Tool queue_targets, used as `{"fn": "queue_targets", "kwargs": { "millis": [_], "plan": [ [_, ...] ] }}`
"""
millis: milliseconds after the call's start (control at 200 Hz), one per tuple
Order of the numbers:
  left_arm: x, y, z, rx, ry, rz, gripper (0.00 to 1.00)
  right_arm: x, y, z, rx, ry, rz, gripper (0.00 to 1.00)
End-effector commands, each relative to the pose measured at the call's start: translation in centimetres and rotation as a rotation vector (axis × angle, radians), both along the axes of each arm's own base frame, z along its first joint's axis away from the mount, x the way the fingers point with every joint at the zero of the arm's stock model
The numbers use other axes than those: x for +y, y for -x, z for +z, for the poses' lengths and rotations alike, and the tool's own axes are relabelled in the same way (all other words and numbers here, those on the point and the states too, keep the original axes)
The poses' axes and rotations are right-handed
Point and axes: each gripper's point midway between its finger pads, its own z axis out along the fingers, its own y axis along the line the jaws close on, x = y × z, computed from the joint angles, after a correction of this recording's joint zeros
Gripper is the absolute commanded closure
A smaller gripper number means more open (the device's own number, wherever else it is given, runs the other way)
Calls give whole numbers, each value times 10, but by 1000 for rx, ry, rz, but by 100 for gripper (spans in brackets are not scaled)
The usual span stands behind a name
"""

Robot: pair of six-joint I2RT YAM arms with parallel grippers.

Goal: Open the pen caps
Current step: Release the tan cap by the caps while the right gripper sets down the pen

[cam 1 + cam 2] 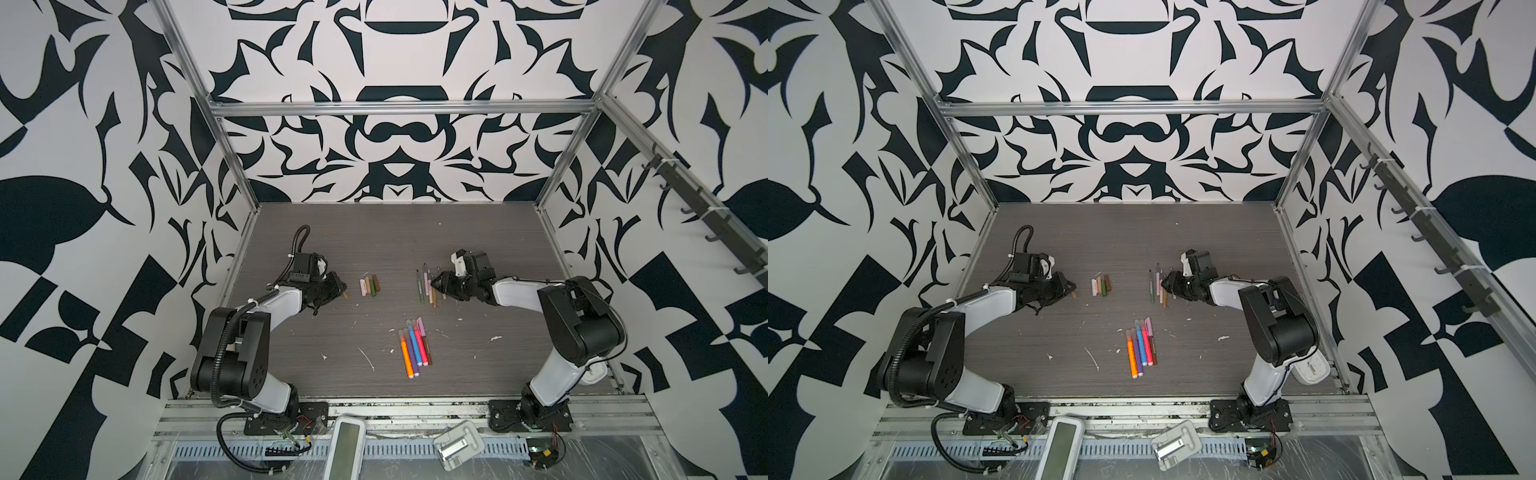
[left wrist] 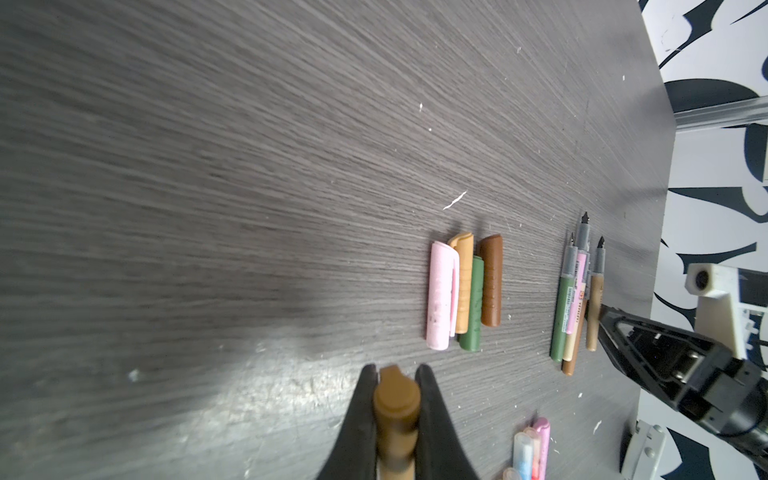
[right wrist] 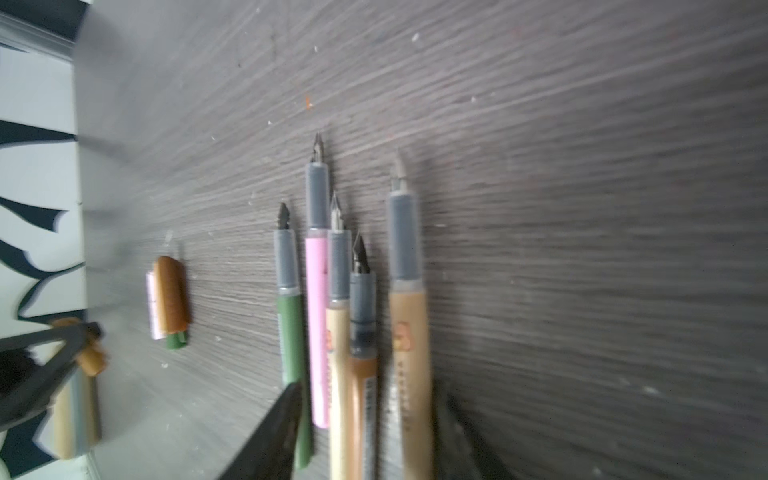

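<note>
Several loose pen caps (image 1: 370, 286) (image 1: 1101, 286) lie side by side left of the table's middle: pink (image 2: 440, 307), tan (image 2: 463, 286), olive (image 2: 471, 307) and brown (image 2: 491, 282). Just left of them my left gripper (image 1: 343, 293) (image 2: 395, 370) is shut on a brown pen cap (image 2: 395, 407). Several uncapped pens (image 1: 426, 286) (image 1: 1158, 286) lie right of the middle, nibs pointing away. My right gripper (image 1: 434, 283) (image 3: 372, 392) stands open over their rear ends, with a tan pen (image 3: 409, 332) and a brown one (image 3: 363, 374) between its fingers. Several capped pens (image 1: 413, 347) (image 1: 1142, 347) lie nearer the front.
White scraps (image 1: 368, 359) dot the dark wood table (image 1: 374, 232). A white device (image 1: 347, 440) and a grey bracket (image 1: 457, 444) sit on the front rail. Metal frame posts (image 1: 232, 166) and patterned walls enclose the table on three sides.
</note>
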Motion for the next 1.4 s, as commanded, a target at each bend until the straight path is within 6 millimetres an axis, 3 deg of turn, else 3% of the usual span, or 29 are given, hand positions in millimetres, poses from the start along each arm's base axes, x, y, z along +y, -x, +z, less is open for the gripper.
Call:
{"fn": "queue_targets", "kwargs": {
  "millis": [0, 200, 235, 630, 905, 1140, 1395],
  "plan": [
    [-3, -4, 0, 8, 8, -7, 100, -11, 16, -24, 87, 43, -10, 36],
    [-3, -5, 0, 6, 5, -4, 100, -12, 17, -21, 71, 47, -14, 29],
    [-1, -5, -1, 14, -2, 3, 100, -12, 17, -20, 65, 44, -13, 24],
    [-4, -15, -35, 197, -35, -14, 100, -12, 17, -24, 82, 46, -12, 24],
    [-13, -17, -43, 235, -1, -48, 86, -10, 16, -27, 96, 45, -10, 24],
    [-20, -17, -40, 221, 13, -80, 56, -10, 16, -29, 109, 49, -13, 24],
    [-22, -18, -41, 222, 18, -87, 53, -10, 15, -31, 120, 51, -12, 24]
  ]
}}
